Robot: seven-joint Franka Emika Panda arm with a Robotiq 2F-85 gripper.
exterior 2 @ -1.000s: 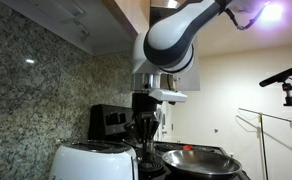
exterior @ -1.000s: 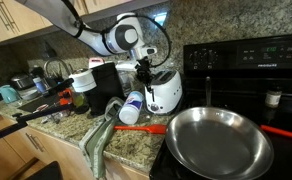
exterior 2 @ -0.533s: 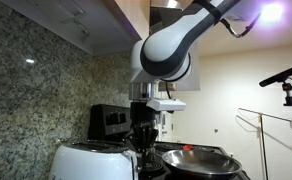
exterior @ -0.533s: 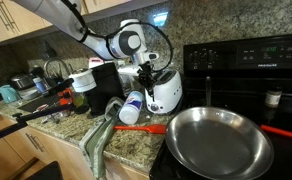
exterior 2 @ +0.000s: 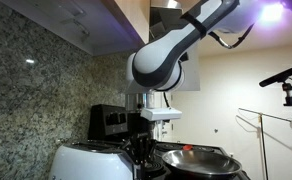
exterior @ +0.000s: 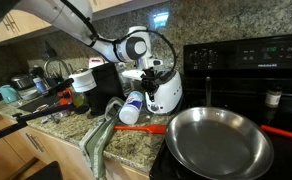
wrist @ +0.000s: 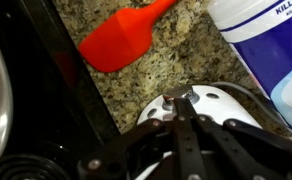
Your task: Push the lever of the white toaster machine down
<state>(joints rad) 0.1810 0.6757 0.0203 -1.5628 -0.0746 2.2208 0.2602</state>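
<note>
The white toaster (exterior: 167, 93) stands on the granite counter beside the stove; it also shows in an exterior view (exterior 2: 86, 160). In the wrist view its rounded white end (wrist: 214, 104) carries a metal-looking lever knob (wrist: 173, 98). My gripper (exterior: 152, 74) hangs over that end of the toaster, seen too in an exterior view (exterior 2: 142, 152). Its fingers are shut together, and their tips (wrist: 182, 103) touch the lever knob from above. The gripper holds nothing.
A large steel pan (exterior: 218, 140) sits on the black stove (exterior: 248, 62). A red spatula (wrist: 121, 40) and a white bottle with a blue label (wrist: 261, 40) lie on the counter by the toaster. A black appliance (exterior: 106, 80) and a green cloth (exterior: 98, 140) are nearby.
The arm has come straight down. The shut fingers have dropped onto the toaster's lever end.
</note>
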